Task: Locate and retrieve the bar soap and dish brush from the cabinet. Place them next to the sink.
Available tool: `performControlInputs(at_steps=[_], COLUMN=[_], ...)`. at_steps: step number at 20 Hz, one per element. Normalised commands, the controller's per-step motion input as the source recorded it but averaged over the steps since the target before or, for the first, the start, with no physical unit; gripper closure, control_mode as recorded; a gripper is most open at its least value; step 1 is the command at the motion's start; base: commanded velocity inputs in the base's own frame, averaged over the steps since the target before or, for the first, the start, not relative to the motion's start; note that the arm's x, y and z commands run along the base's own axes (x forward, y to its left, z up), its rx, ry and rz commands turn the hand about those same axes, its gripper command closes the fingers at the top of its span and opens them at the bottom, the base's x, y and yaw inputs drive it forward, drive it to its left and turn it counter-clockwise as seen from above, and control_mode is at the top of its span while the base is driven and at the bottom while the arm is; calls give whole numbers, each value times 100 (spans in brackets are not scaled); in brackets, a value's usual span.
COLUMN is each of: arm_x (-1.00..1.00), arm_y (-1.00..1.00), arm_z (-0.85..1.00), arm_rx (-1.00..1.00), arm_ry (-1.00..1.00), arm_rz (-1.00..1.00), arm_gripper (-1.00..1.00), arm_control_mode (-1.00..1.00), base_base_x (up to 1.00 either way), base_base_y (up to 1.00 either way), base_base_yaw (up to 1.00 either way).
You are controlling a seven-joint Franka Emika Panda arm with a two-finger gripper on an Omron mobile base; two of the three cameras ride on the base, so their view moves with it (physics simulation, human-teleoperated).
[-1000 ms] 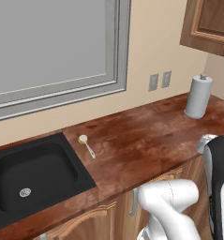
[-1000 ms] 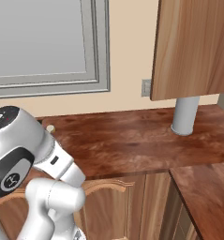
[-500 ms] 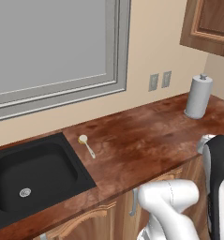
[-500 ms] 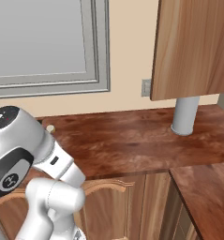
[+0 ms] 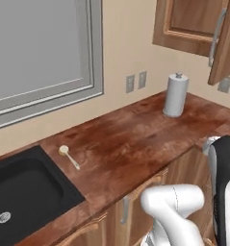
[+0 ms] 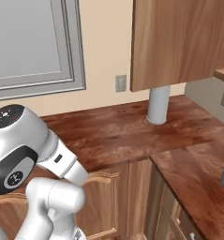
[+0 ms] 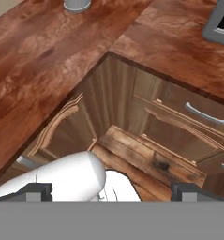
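The dish brush [image 5: 68, 155] lies on the brown counter just right of the black sink [image 5: 25, 202], its round pale head toward the wall. The wall cabinet [image 5: 193, 21] hangs at the upper right with a door swung open and a silver bar handle [image 5: 215, 36]; from the other side its door [image 6: 179, 42] hides the inside. The bar soap is out of view. My gripper [image 7: 111, 192] is open with nothing between its fingertips [image 7: 36, 190]. It looks down at the counter's inner corner and the lower cabinets, far from the brush.
A paper towel roll [image 5: 175, 94] stands on the counter under the wall cabinet, also the paper towel roll [image 6: 158, 105]. Wall outlets [image 5: 135, 81] sit right of the window. A grey appliance [image 7: 220, 22] rests on the side counter. Drawer fronts [image 7: 197, 115] face the corner.
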Motion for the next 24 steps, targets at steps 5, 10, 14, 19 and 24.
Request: performControlInputs(at_steps=[5,10,14,19,24], arm_x=[0,0,0,0,0], arm_y=[0,0,0,0,0], arm_z=[0,0,0,0,0], arm_rx=[0,0,0,0,0], arm_ry=[0,0,0,0,0], arm_rz=[0,0,0,0,0], arm_gripper=[-100,-100,-100,-100,-100], arm_control_mode=[100,100,100,100,100], base_base_x=[0,0,0,0,0], base_base_y=[1,0,0,0,0], base_base_yaw=[-46,-50,-50,-50,-49])
